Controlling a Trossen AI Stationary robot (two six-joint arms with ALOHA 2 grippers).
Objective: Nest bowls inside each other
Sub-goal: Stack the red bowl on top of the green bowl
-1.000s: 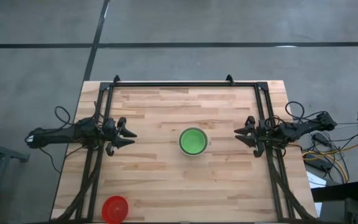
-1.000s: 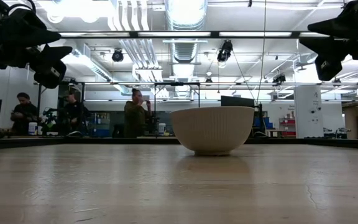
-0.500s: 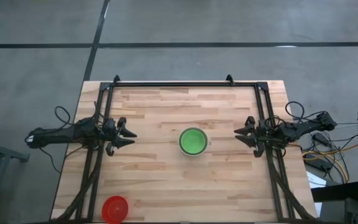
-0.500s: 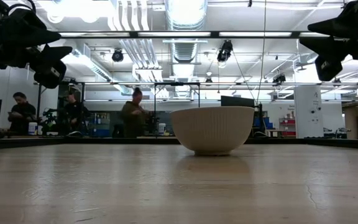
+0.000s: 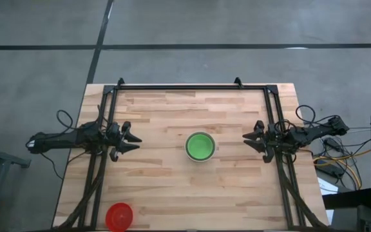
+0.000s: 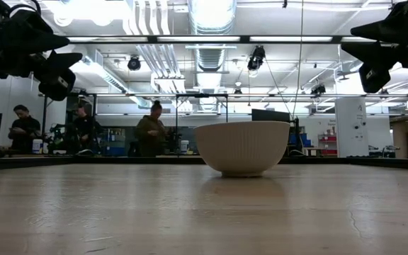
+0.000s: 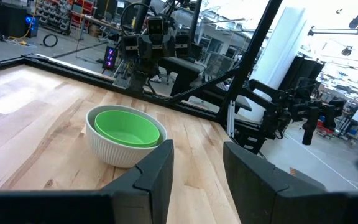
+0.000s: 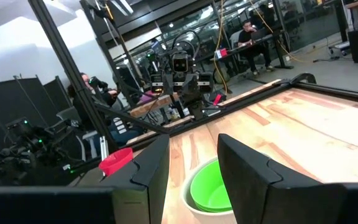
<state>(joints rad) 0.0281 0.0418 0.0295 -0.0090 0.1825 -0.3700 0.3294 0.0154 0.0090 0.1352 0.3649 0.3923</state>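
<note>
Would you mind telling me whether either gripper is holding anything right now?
Nothing is held: the left gripper and right gripper both hang open and empty, either side of the nested bowls.

Bare table (image 5: 160, 187) around the mid-table bowl stack (image 5: 200, 147); red bowl (image 5: 119, 216) alone at the near-left edge.

Table: we see a light wooden plank top (image 5: 166, 116).
Centre: we see a white-grey bowl (image 5: 200, 147) with a green bowl (image 5: 199, 146) nested inside.
Near left corner: we see a red bowl (image 5: 119, 216).
</note>
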